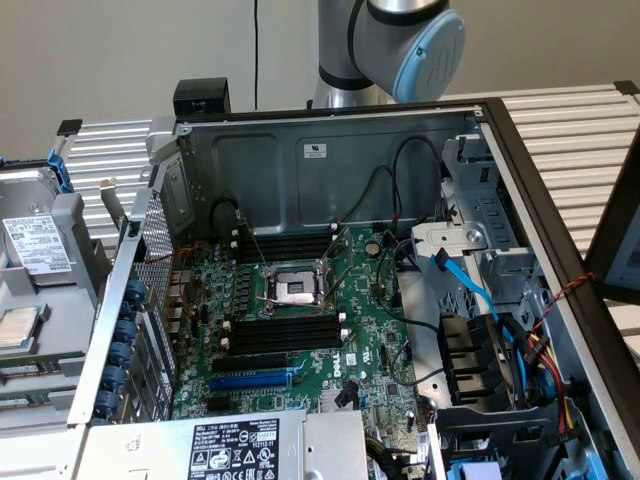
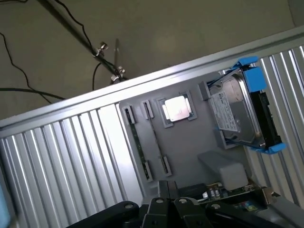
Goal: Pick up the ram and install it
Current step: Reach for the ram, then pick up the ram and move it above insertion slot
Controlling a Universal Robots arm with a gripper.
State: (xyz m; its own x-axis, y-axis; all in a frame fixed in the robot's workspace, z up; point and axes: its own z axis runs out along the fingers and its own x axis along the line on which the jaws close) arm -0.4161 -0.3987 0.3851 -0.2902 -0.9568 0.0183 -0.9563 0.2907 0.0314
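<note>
Two rams (image 2: 138,145) — thin green sticks — stand on edge in slots of the gray tray (image 2: 190,142), along the tray's edge that borders the ribbed metal table (image 2: 61,161). Beside them sits a processor (image 2: 176,108); a hard drive (image 2: 235,111) lies at the opposite edge. The gripper (image 2: 167,202) hangs over the tray, jaws pressed together.

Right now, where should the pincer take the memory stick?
Probably grip the memory stick at the middle of its top edge, from above: it stands on edge in the gray tray with both ends in holders, so only the middle is free.
</note>
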